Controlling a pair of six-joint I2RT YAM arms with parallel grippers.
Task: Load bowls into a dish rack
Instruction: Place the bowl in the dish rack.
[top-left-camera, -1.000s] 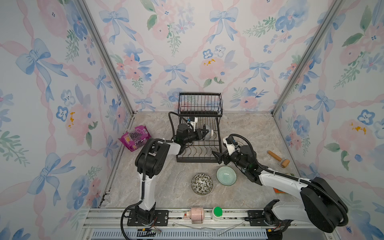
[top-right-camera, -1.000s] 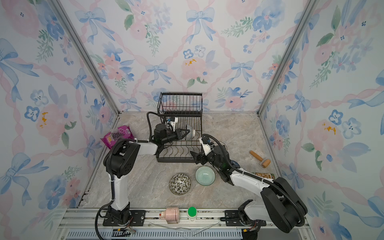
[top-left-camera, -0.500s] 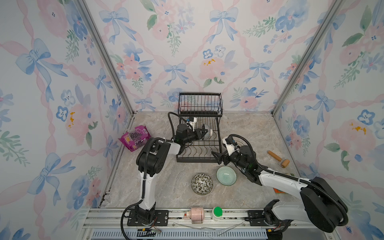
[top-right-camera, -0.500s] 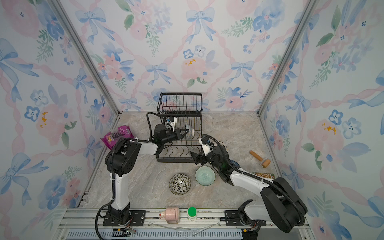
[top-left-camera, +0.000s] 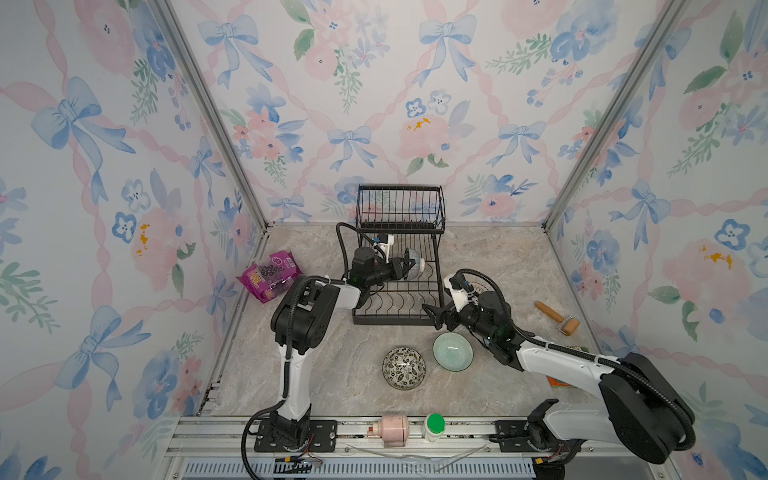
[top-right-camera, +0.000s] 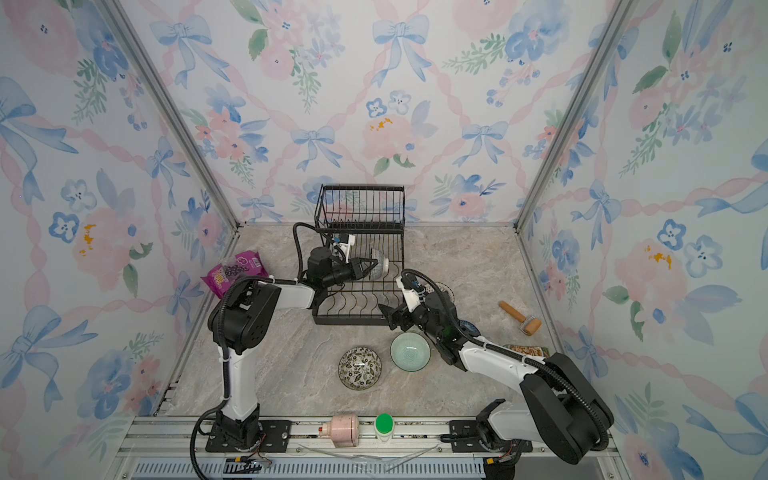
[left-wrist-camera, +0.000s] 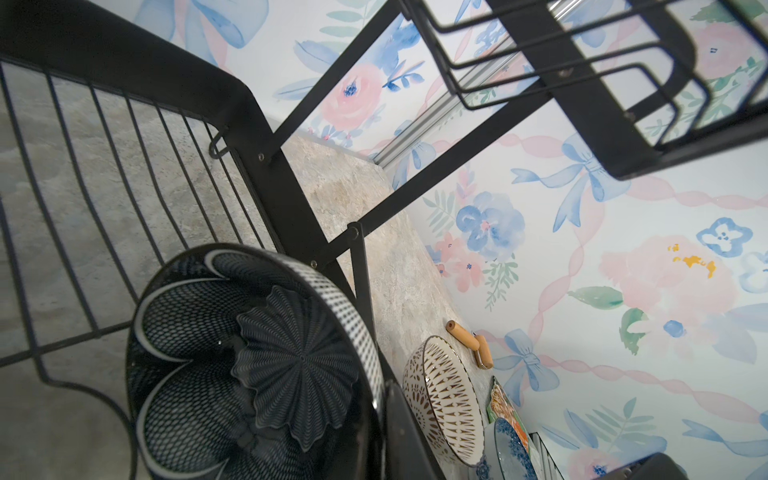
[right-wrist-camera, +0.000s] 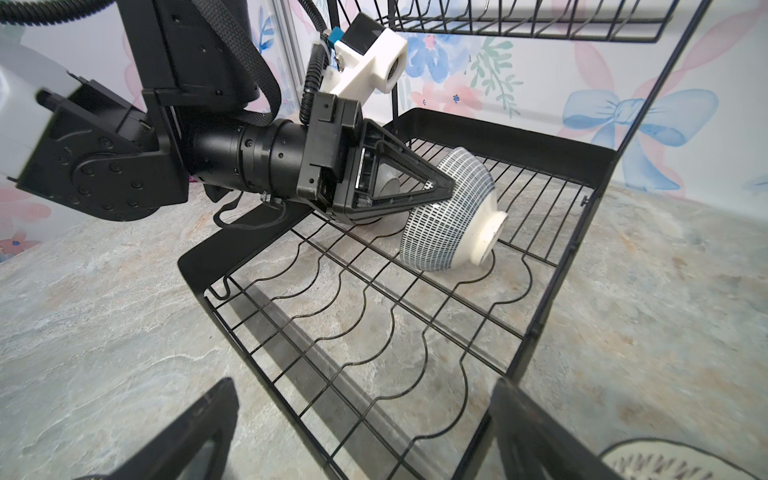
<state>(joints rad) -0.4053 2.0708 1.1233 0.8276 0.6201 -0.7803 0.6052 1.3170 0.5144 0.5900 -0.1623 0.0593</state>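
One bowl (right-wrist-camera: 446, 226), rim between left jaws

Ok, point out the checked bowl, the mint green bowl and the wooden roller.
checked bowl (right-wrist-camera: 449, 216): right wrist view, on its outer wall.
mint green bowl (top-left-camera: 453, 351): in a top view, centre of its inside.
wooden roller (top-left-camera: 546, 311): in a top view, on its handle.
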